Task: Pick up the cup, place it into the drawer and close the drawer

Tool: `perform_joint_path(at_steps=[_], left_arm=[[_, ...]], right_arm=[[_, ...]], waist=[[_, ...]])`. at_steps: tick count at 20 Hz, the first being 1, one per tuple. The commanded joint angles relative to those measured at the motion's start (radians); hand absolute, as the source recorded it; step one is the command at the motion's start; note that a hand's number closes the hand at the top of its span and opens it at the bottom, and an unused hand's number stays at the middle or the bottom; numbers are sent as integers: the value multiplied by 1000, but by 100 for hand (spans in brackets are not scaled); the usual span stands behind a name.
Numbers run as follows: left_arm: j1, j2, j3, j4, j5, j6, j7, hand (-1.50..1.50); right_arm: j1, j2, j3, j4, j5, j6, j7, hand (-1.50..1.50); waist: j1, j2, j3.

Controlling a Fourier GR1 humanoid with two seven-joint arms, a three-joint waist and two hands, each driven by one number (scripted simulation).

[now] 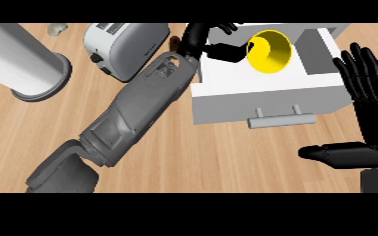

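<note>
In the air above the open drawer (221, 82), towards its back, is the yellow cup (270, 51), tipped on its side so that its round mouth faces up and towards the viewer; it is over the drawer's white floor, its rim near the far wall. The left hand (221, 47) is at the cup's left side, black thumb reaching to the cup's rim, the fingers showing at the view's top edge, away from the cup; how much of the cup the hand encloses cannot be told, and the fingers are not seen to bend round it. The left forearm (140, 110), grey, runs slantwise from the lower left of the view up over the drawer's left wall. The drawer is a white box standing pulled out on the wooden counter (221, 155); its front panel carries a grey bar handle (280, 119) facing the lower edge. The right hand (362, 80) shows at the view's right edge, just beside the drawer's right side, fingers straight and pointing up, thumb stretched out to the left lower down; it holds nothing. Left of the forearm stands a silver toaster (122, 47); farther left, a tall grey cylinder (29, 65) on a round base; a small pale object (57, 28) lies near the top left, too small to identify.
</note>
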Motion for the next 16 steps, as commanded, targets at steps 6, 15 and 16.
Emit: perform_joint_path(at_steps=[6, 15, 16], left_arm=[[6, 0, -159, -22, 32, 123, 36, -150], [-30, 0, -59, -54, 116, 88, -124, -150], [11, 0, -90, -111, 146, 126, -123, -150]], right_arm=[[-5, -20, -23, 15, -48, 42, -18, -150], [34, -16, -6, -42, -210, 149, 15, 150], [57, -24, 2, -110, -225, 148, 68, 150]], waist=[[-20, 5, 0], [28, -5, -1], [15, -8, -1]])
